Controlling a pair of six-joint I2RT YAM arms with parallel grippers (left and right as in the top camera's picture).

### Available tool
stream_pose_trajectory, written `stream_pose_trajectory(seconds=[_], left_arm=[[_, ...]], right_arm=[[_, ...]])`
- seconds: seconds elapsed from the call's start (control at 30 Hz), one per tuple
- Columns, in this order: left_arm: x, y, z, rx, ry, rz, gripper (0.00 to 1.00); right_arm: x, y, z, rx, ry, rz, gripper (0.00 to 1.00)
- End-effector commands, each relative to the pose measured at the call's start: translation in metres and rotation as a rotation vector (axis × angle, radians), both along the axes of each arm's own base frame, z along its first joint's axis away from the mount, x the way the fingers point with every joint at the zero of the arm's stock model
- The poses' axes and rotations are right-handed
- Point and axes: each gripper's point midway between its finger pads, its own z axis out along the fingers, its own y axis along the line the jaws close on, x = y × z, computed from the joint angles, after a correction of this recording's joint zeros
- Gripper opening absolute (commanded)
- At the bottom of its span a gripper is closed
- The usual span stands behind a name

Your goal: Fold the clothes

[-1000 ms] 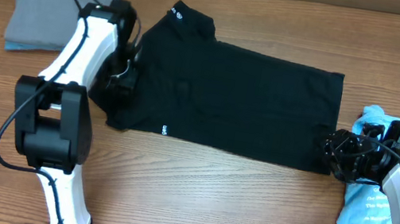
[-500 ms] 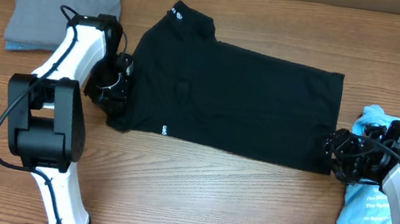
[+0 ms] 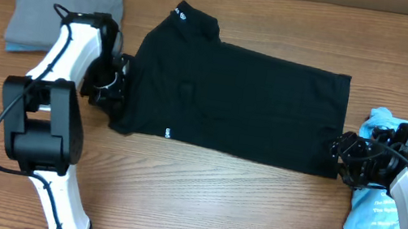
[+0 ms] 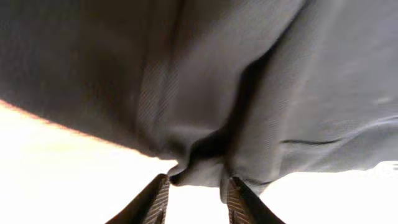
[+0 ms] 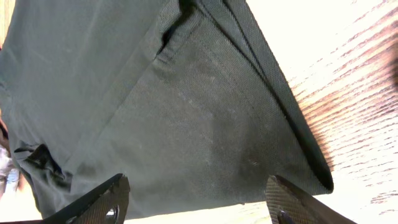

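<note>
Black shirt: laid flat across the middle of the table, collar at 11 o'clock, hem edge at 3 o'clock.
Left gripper: seen from overhead at the shirt's 9 o'clock edge, by the sleeve; the jaws are hidden under the wrist there.
Left wrist view: a puckered fold of the shirt sags between the two fingers, which are part open; the table is washed out to white.
Right gripper: at the shirt's 4 o'clock corner.
Right wrist view: the fingers are held wide apart, the hem corner lying flat ahead of them; stitching and wood grain are clear here.
Light blue tee: crumpled at the table's 4 o'clock, partly covered by the right arm.
Grey garment: folded at the table's 10 o'clock; recorded from overhead only.
</note>
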Motion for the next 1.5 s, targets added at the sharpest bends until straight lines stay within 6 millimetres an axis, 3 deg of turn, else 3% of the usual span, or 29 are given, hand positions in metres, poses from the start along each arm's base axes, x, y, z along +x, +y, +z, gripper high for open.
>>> stream_pose_trajectory(seconds=[0.0, 0.1, 0.27, 0.33, 0.43, 0.5, 0.7, 0.8, 1.03, 1.17, 1.33, 1.47], left_arm=[[0.016, -0.033, 0.010, -0.228, -0.068, -0.011, 0.38], [0.016, -0.037, 0.008, -0.226, -0.073, -0.028, 0.42], [0.005, -0.035, -0.010, -0.197, -0.048, -0.040, 0.38], [-0.002, -0.035, -0.017, -0.198, -0.032, -0.038, 0.29], [-0.008, -0.030, -0.022, -0.174, -0.013, -0.036, 0.04], [-0.006, -0.021, -0.023, -0.133, -0.014, -0.028, 0.04], [0.029, -0.003, -0.004, -0.117, -0.130, 0.008, 0.04], [0.051, 0.001, 0.007, -0.109, -0.208, 0.008, 0.04], [0.068, 0.002, 0.010, -0.104, -0.275, -0.001, 0.08], [0.066, 0.002, 0.010, -0.105, -0.264, 0.000, 0.19], [0.057, 0.001, 0.010, -0.108, -0.228, -0.001, 0.42], [0.049, 0.001, 0.011, -0.113, -0.200, -0.011, 0.44]], right_arm=[[0.009, -0.006, 0.009, -0.035, -0.038, -0.001, 0.74], [0.008, -0.006, 0.009, -0.035, -0.038, -0.001, 0.75], [0.008, -0.007, 0.009, -0.039, -0.036, -0.003, 0.75], [0.008, -0.010, 0.008, -0.056, -0.030, -0.008, 0.76], [0.006, -0.015, 0.004, -0.087, -0.013, -0.023, 0.76], [0.006, -0.017, 0.002, -0.084, -0.001, -0.040, 0.73], [0.006, -0.016, -0.003, -0.076, 0.015, -0.045, 0.56], [0.005, -0.018, -0.006, -0.083, 0.029, -0.048, 0.56], [0.000, -0.021, -0.016, -0.096, 0.073, -0.052, 0.56], [-0.004, -0.019, -0.024, -0.087, 0.105, -0.049, 0.56], [-0.008, -0.022, -0.034, -0.098, 0.145, -0.052, 0.47], [-0.009, -0.029, -0.036, -0.137, 0.154, -0.061, 0.40]])
